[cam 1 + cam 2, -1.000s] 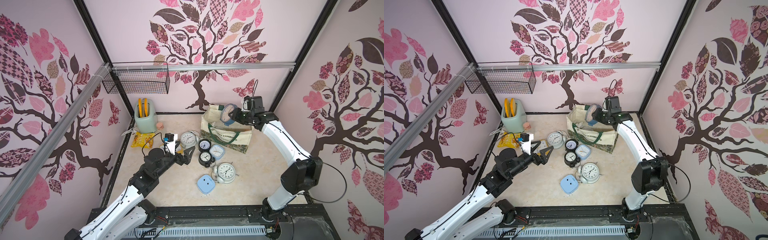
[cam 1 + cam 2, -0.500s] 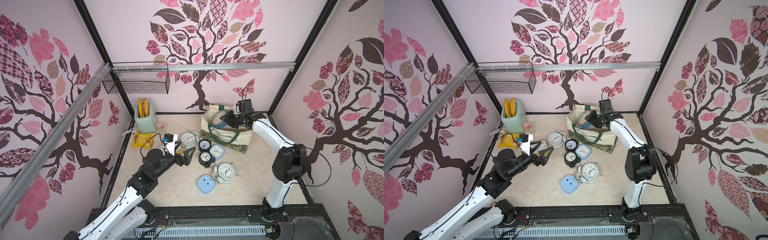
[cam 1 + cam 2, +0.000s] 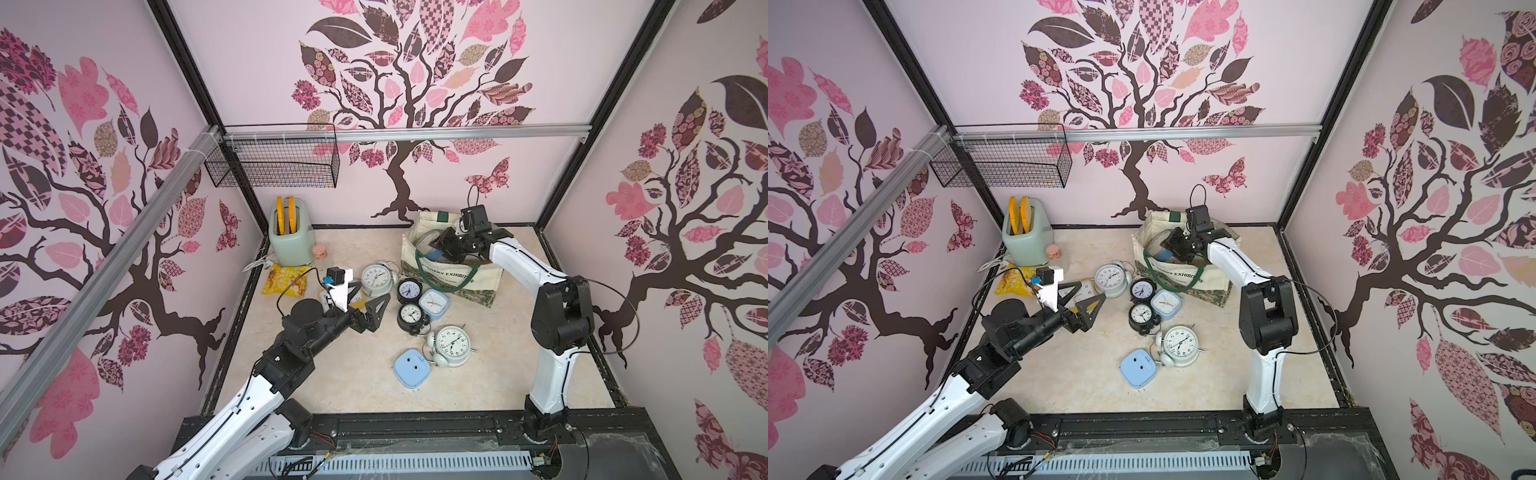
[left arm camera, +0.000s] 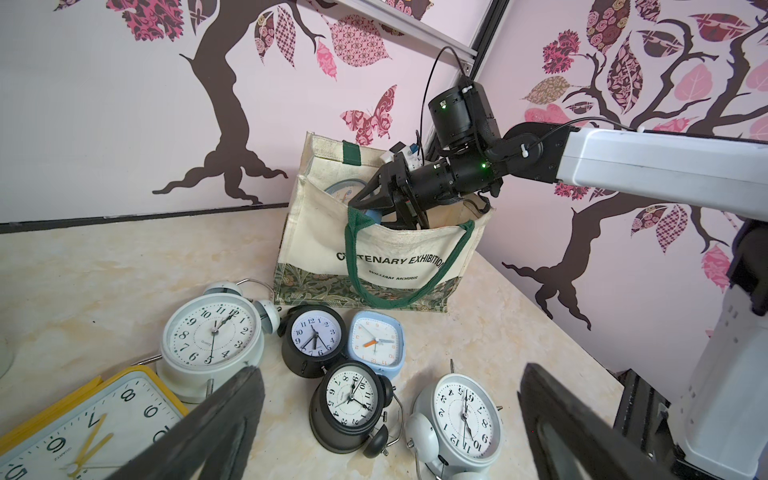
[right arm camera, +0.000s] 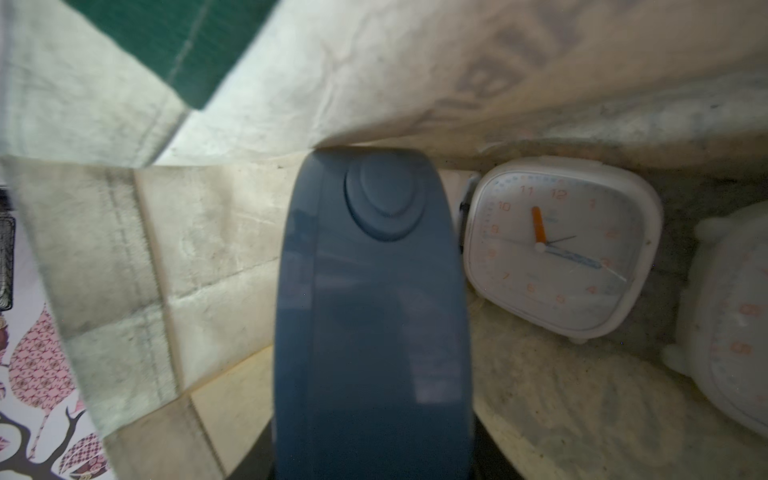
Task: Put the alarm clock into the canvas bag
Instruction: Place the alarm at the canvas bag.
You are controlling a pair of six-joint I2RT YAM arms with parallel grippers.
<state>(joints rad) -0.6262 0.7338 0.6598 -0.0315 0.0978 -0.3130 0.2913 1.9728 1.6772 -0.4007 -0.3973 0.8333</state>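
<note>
The left end effector (image 3: 1087, 296) hangs over the left fringe of the loose clocks (image 3: 409, 316) on the desk (image 3: 353, 386). Its jaws are wide apart and empty, and it has not moved since a second ago.

Right of the clocks the bag (image 3: 455, 276) stands mouth up by the back wall. The right end effector (image 3: 441, 245) reaches into that mouth, clamped on the clock (image 5: 374, 316), a round one in a blue case.

The clock sits tilted in the top of the bag. Its flat disc runs along the end effector's reach, with the button end pointing away from the wrist and down into the bag, against a fold of canvas.

Both top views and the left wrist view show only a sliver of it over the rim. The right wrist view shows it edge-on, and it alone shows two more lying inside: a white square clock (image 5: 561, 245) and a pale clock (image 5: 731, 328) at the frame's edge.

A second ago the clock was held above the mouth with its whole face showing — now it has sunk in.
</note>
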